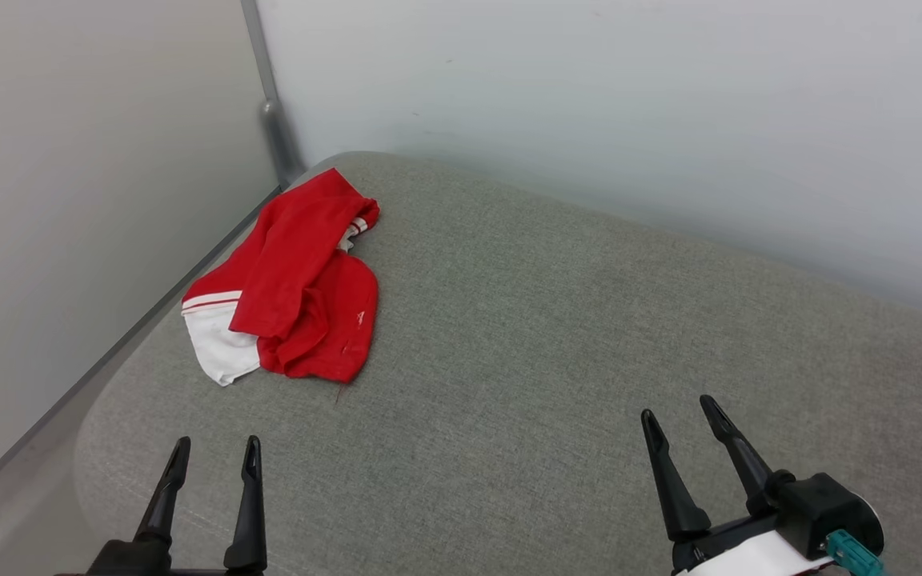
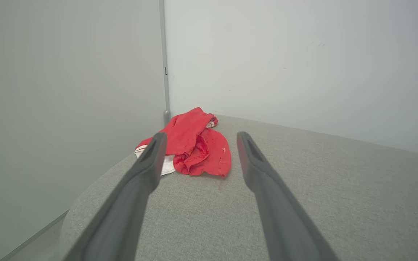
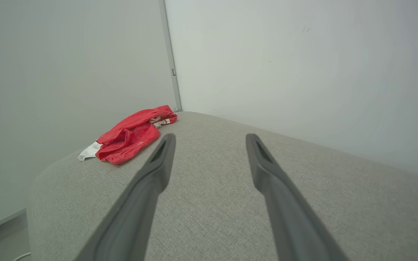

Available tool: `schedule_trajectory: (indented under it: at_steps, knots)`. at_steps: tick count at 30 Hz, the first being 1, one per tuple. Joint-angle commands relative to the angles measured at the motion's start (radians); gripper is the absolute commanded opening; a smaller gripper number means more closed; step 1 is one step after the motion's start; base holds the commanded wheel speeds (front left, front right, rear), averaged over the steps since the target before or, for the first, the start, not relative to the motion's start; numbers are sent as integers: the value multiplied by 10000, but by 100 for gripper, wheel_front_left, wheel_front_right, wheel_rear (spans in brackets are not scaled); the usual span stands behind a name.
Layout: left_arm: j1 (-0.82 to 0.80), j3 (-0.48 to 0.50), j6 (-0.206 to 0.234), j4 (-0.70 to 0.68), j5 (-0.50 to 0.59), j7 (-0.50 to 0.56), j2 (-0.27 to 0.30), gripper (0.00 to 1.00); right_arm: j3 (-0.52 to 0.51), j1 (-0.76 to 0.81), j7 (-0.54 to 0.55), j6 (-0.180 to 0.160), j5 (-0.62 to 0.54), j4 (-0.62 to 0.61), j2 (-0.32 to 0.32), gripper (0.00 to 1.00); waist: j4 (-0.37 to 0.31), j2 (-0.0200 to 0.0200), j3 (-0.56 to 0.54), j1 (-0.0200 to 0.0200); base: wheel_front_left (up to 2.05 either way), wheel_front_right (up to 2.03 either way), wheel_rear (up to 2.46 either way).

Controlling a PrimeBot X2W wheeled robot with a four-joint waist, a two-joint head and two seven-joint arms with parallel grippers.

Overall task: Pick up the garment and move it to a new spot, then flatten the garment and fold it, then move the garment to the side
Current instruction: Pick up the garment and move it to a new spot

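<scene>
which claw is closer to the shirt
The left claw. The shirt lies crumpled by the left edge of the grey cushion, ahead of it; the right claw sits far off to the other side. Both are open.

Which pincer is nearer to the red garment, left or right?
The left. The left pincer hovers open a little short of the garment, not touching it; the right pincer, also open, sits far off to its right.
</scene>
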Motion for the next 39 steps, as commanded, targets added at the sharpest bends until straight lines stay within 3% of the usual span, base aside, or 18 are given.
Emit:
schedule_trajectory:
  at_steps: [1,11,15,22,25,27,32,35,39]
  knots:
    - [75,54,-21,-33,-57,-28,-11,100,-17,14,-21,-3,-4,-17,17,100,-29,0,45,0,0,0,0]
    - [-1182,272,-247,767,-932,-28,-3,100,-54,-403,-21,-3,-886,-335,14,100,-264,0,1335,0,0,0,0]
    - [-2175,219,-274,1191,-1587,-26,384,100,-169,-679,-21,-3,-1408,-594,9,100,-478,0,2294,0,0,0,0]
    - [-4516,-251,-269,2961,-3795,51,2879,100,-360,-1234,13,-5,-2141,-1187,-237,100,-1014,0,3816,0,0,0,0]
    - [-5814,-852,-272,3733,-5104,893,4045,100,-399,-1410,152,-5,-2233,-1506,-344,100,-1178,0,4332,0,0,0,0]
    - [-6188,-1101,-272,3863,-5580,1187,4346,100,-394,-1463,192,-3,-2262,-1587,-399,100,-1227,0,4472,0,0,0,0]
    - [-7679,-2516,-270,4876,-7569,3536,6052,100,-342,-1644,329,-3,-2365,-1910,-523,100,-1533,0,5074,0,0,0,0]
    - [-8258,-3316,-275,5303,-8842,5628,6687,100,-282,-1710,335,-5,-2427,-2067,-558,100,-1736,0,5391,0,0,0,0]
    - [-8965,-3826,-273,5790,-9906,7316,7304,100,-289,-1863,362,-3,-2481,-2202,-511,100,-2042,0,5835,0,0,0,0]
